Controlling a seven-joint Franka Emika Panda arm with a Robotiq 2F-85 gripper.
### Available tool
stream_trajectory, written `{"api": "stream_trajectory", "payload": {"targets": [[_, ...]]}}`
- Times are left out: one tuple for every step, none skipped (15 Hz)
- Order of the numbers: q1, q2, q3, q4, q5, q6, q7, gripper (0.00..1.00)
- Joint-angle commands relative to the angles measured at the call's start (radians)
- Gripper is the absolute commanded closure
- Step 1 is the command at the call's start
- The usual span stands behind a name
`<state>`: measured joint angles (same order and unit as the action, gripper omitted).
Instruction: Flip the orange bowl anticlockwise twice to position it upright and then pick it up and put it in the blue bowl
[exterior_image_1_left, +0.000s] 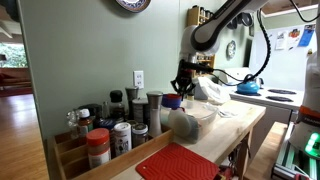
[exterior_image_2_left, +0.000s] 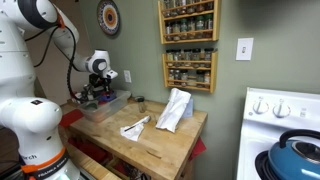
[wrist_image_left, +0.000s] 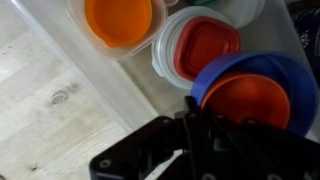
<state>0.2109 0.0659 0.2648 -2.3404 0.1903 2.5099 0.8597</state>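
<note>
Green wall (exterior_image_1_left: 80, 50), wood ctr (exterior_image_2_left: 160, 140), wht stove (exterior_image_2_left: 288, 106)

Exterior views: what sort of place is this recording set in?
Most likely a home kitchen: wall-mounted spice racks full of jars, a white stove with a blue kettle on it, and a wooden countertop.

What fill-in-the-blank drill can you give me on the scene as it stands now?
1. In the wrist view, the orange bowl rests in an outer bowl coloured ____.
2. Beside it, the pale container carries a lid coloured ____.
3. In an exterior view, the spice racks hang on the ____.

Missing words: blue; red; wall.
</note>
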Motion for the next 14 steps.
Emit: {"api": "stream_trajectory", "payload": {"targets": [[0.028,0.092,-0.018,0.068,-0.026,0.062,0.01,0.98],[0.031,0.099,-0.025,0.076,-0.037,0.071,0.017,0.98],[0.032,0.11,-0.026,0.085,-0.024,0.08,0.005,0.98],[0.036,0.12,-0.03,0.091,-0.025,0.085,0.006,0.98],[0.038,0.127,-0.033,0.095,-0.025,0.09,0.008,0.98],[0.042,0.137,-0.039,0.1,-0.035,0.092,0.017,0.98],[0.048,0.149,-0.047,0.105,-0.053,0.091,0.03,0.98],[0.055,0.165,-0.06,0.111,-0.079,0.083,0.056,0.98],[0.06,0.178,-0.068,0.115,-0.087,0.089,0.065,0.98],[0.062,0.192,-0.07,0.12,-0.077,0.091,0.074,0.98],[0.067,0.202,-0.076,0.122,-0.08,0.096,0.084,0.98],[0.069,0.212,-0.076,0.129,-0.07,0.096,0.082,0.98],[0.071,0.22,-0.077,0.136,-0.062,0.091,0.079,0.97],[0.077,0.225,-0.082,0.139,-0.067,0.095,0.089,0.82]]}}
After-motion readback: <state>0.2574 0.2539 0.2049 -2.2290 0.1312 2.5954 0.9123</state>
